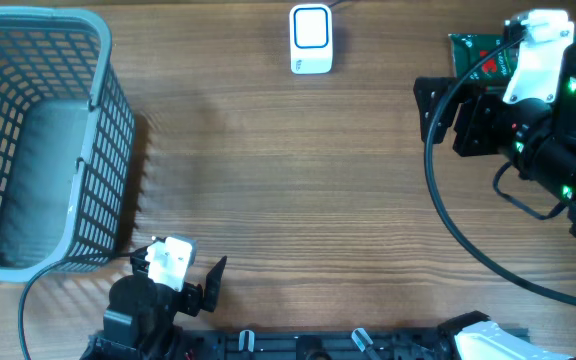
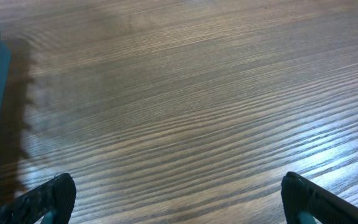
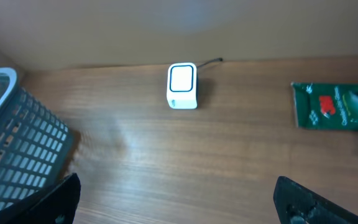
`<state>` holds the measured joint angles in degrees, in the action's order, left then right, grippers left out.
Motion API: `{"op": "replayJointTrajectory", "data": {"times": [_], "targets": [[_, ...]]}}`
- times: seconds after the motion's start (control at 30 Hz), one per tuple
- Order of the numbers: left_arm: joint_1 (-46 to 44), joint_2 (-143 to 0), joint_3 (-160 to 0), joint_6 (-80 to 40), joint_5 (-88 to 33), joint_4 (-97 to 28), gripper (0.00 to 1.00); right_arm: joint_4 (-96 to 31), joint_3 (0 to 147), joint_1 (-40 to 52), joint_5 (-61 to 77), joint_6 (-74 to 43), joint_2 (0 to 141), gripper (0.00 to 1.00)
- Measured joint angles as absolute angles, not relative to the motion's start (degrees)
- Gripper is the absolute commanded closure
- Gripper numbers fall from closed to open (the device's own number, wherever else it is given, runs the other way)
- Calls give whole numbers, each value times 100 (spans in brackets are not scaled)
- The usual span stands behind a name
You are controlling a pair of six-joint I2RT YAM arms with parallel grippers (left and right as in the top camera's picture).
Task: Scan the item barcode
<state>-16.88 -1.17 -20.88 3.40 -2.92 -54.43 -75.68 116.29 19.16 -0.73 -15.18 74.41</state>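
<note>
The green packet point(image 1: 473, 52), the item with the barcode, lies flat on the wooden bench point(image 1: 298, 180) at about 2 o'clock, its right part hidden under the right arm. The white scanner point(image 1: 310, 38) sits at 12 o'clock, well apart from the packet. A grey mesh basket point(image 1: 98, 80) stands at 9 o'clock. The left end effector point(image 2: 179, 199) hangs at 7 o'clock, released and grasping nothing. The right end effector point(image 3: 179, 199), at 2 o'clock, is also spread wide and empty.

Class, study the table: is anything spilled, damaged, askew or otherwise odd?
Nothing stands out. The basket sits upright, the white scanner stands near the far edge, and the green packet lies flat.
</note>
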Motion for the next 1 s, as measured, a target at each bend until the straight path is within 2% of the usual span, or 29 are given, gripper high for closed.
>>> {"op": "replayJointTrajectory", "data": {"times": [0.17,0.33,0.53,0.67,0.8,1.0], "targets": [[-1688,-117,-2088,340,-292,-5443,0,-6676,11319,1916,-231,-976,7360,0],[-1688,-117,-2088,340,-292,-5443,0,-5037,10060,1914,-266,-843,6670,0],[-1688,-117,-2088,340,-292,-5446,0,-2674,6995,1723,-263,-727,4901,0],[-1688,-115,-2088,340,-292,-5452,0,-1033,4665,1426,-242,-718,3076,0],[-1688,-115,-2088,340,-292,-5448,0,-91,3020,862,-71,-718,1380,0],[-1688,-117,-2088,340,-292,-5446,0,355,1623,-86,491,-718,180,0]]}}
